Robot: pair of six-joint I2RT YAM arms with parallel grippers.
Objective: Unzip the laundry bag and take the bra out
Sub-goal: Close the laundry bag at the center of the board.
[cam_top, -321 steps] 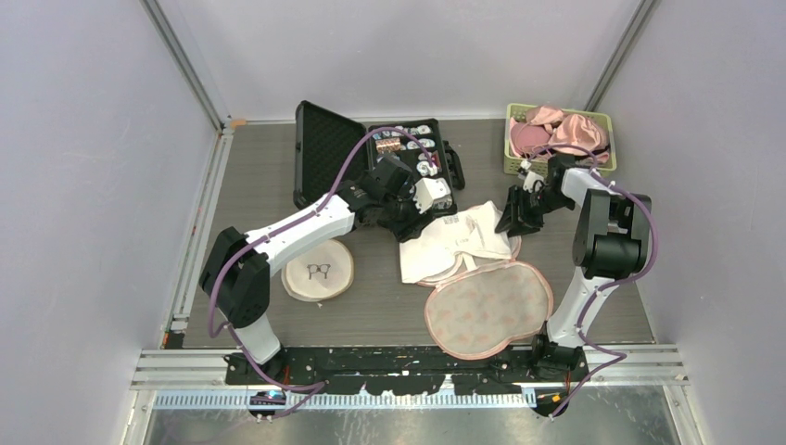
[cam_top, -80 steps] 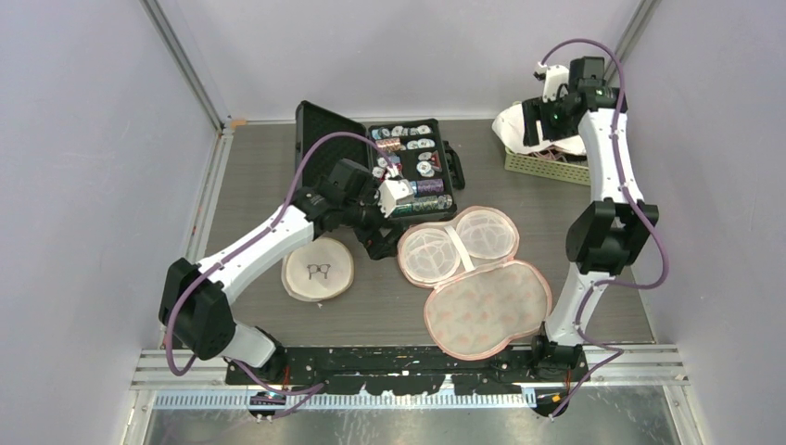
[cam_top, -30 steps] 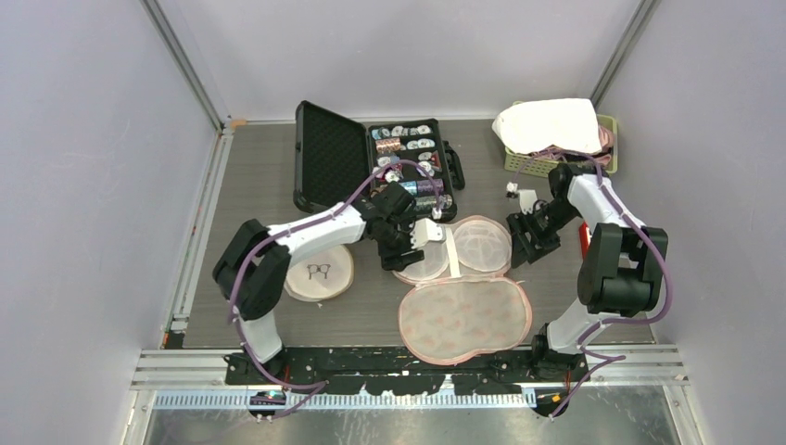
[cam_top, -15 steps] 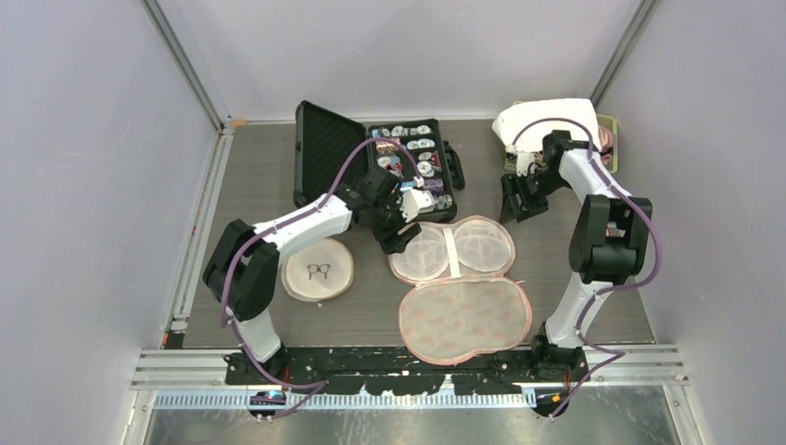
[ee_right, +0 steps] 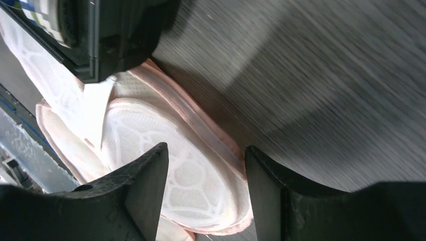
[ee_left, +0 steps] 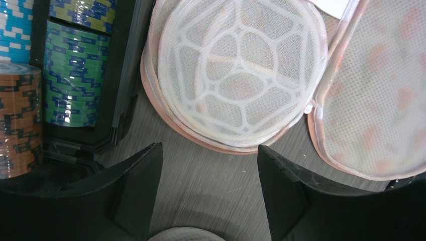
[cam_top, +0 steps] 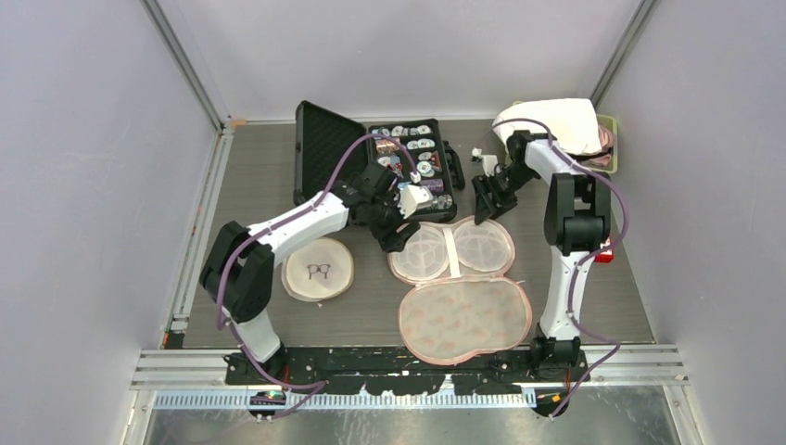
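The pink mesh laundry bag (cam_top: 463, 315) lies unzipped and folded open mid-table, its two white-ribbed cups (cam_top: 451, 248) at the far side. The white bra (cam_top: 547, 123) is draped over the green basket (cam_top: 609, 120) at the back right. My left gripper (cam_top: 395, 232) hovers open and empty just left of the left cup (ee_left: 236, 70); in the left wrist view the gripper (ee_left: 209, 148) has bare table between its fingers. My right gripper (cam_top: 488, 198) hangs open and empty above the far edge of the right cup (ee_right: 171, 150); in the right wrist view the gripper (ee_right: 206, 148) frames that cup.
An open black case of poker chips (cam_top: 408, 167) stands behind the bag, close to both grippers. A round beige pouch with a glasses print (cam_top: 318, 270) lies left of the bag. Pink garments (cam_top: 604, 145) show in the basket under the bra.
My left gripper came down beside the bag's left cup and opened wider. My right arm swung left, from beside the bag to its far edge. The bra stayed on the basket.
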